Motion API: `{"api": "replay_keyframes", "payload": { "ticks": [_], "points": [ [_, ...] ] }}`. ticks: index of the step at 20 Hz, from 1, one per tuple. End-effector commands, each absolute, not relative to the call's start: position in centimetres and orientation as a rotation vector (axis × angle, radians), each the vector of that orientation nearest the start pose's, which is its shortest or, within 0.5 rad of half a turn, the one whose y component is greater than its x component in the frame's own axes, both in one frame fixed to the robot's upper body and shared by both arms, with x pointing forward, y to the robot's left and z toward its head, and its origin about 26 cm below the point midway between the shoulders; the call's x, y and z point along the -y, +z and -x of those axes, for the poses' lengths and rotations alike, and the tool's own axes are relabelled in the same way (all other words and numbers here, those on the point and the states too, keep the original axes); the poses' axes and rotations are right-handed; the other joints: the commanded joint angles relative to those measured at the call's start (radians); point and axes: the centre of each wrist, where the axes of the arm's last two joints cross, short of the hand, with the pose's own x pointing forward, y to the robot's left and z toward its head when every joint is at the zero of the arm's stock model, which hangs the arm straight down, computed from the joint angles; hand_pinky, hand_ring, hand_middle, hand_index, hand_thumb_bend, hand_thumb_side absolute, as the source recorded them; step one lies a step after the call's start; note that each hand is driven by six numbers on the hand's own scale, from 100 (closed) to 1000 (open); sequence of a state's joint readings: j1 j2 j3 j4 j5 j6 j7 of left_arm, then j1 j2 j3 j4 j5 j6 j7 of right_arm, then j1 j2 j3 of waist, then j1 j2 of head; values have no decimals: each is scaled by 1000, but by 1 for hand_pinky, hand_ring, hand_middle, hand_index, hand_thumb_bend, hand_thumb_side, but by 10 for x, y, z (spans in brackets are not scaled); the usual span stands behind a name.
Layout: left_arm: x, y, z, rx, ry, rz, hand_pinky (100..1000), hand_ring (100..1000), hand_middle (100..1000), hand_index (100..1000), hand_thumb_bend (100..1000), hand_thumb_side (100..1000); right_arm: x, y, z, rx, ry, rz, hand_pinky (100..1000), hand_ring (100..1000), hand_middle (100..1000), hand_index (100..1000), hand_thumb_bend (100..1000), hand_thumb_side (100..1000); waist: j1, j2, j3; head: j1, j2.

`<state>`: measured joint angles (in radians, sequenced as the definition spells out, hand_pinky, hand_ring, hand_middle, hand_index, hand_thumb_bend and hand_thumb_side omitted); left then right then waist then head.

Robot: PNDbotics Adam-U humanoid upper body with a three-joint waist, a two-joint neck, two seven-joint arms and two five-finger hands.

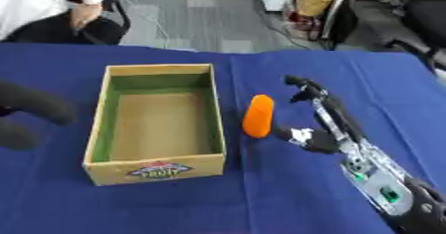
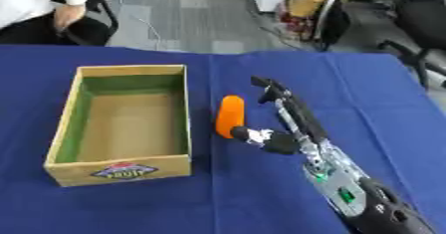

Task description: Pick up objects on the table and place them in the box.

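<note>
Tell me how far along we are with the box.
Nothing is packed yet: the box looks empty. The right hand, fingers open, sits beside the orange object without gripping it. The left hand idles at the left edge. Still left: grasp it, then drop it in.

One open box (image 1: 157, 123), one orange object (image 1: 258, 116), two robot hands: right hand (image 1: 327, 123), left hand (image 1: 31, 113).

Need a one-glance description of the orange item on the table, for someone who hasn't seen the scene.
Start at the blue tablecloth, then find the open cardboard box. Just right of the box, outside it, lies the orange object: a small rounded oblong, the only orange thing on the cloth, between the box and the right robot hand.
</note>
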<state>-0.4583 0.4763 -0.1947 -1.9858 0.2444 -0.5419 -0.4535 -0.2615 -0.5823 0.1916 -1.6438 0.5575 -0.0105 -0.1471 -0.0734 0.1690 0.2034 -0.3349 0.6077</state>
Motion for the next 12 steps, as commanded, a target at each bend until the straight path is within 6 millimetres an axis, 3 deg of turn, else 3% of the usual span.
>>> {"api": "replay_keyframes", "payload": {
  "ticks": [1,3,4,5,6,7,8,9,10,12],
  "points": [
    [-219,242,-306,-2940,1362,-512,721,669,738,745,125,862,316,125,-336,1798,982,965,756,677,859,992,914,1000,8,-5,5,-22,-24],
    [-218,244,-306,-2936,1355,-513,721,669,738,745,125,862,319,128,-339,1789,991,984,787,708,875,1000,906,1000,9,1,9,-27,-30],
    [-218,244,-306,-2934,1352,-513,721,669,738,745,125,862,321,130,-340,1786,996,995,870,773,907,1000,900,1000,9,4,10,-29,-33],
    [-217,245,-306,-2932,1350,-513,721,669,737,745,125,862,322,132,-342,1786,997,1007,886,783,911,1000,899,1000,10,7,12,-31,-35],
    [-217,246,-306,-2930,1347,-513,721,670,738,745,125,861,324,134,-344,1787,995,1015,1000,865,958,1000,893,1000,10,9,13,-33,-36],
    [-217,246,-306,-2929,1344,-513,721,670,738,745,125,861,326,135,-346,1791,993,1022,996,856,958,1000,893,1000,10,11,15,-36,-38],
    [-216,247,-306,-2927,1341,-513,721,670,737,745,125,861,327,137,-347,1796,990,1026,1000,936,1000,1000,891,1000,11,13,16,-38,-39],
    [-216,247,-306,-2925,1337,-514,721,670,737,745,125,861,328,138,-348,1804,988,1027,1000,909,988,1000,891,1000,12,16,18,-41,-41],
    [-216,248,-306,-2924,1334,-514,721,670,737,745,125,860,329,138,-349,1809,988,1025,1000,983,1000,1000,891,1000,12,17,19,-42,-42],
    [-215,248,-307,-2922,1330,-516,721,670,737,744,125,860,330,138,-351,1815,994,1015,1000,989,1000,1000,890,1000,13,19,21,-44,-43]
  ]
}}
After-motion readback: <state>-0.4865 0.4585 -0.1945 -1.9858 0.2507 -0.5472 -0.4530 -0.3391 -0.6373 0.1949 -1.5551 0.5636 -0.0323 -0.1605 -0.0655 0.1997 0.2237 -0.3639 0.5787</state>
